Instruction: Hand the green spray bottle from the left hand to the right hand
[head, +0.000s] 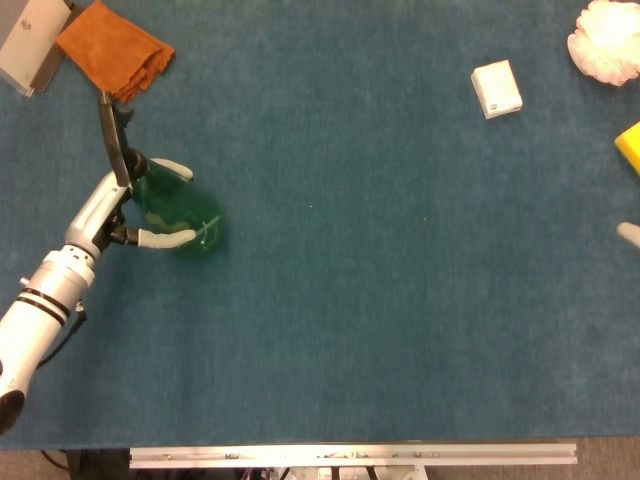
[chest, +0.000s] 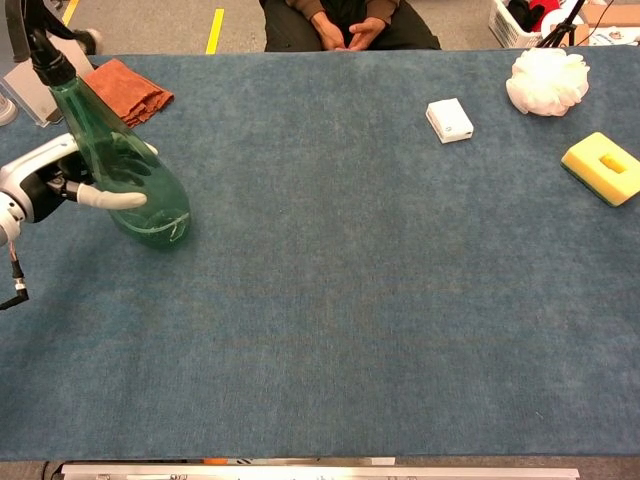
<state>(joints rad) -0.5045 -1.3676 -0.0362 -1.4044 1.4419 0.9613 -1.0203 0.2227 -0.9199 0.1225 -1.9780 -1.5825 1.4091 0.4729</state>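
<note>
The green spray bottle (head: 182, 207) (chest: 128, 168), translucent with a black trigger head, stands upright at the table's left side. My left hand (head: 112, 208) (chest: 48, 182) grips its body from the left, white fingers wrapped around front and back. I cannot tell whether its base rests on the blue cloth or hangs just above it. At the right edge of the head view a pale blurred tip of my right hand (head: 629, 233) shows; only one fingertip is visible. The chest view does not show that hand.
An orange cloth (head: 113, 48) (chest: 122, 88) and a grey box (head: 28, 40) lie at the back left. A white box (head: 496, 89) (chest: 449, 120), a white puff (head: 605, 40) (chest: 546, 80) and a yellow sponge (head: 630, 147) (chest: 600, 167) sit at the back right. A seated person (chest: 345, 22) is behind the table.
</note>
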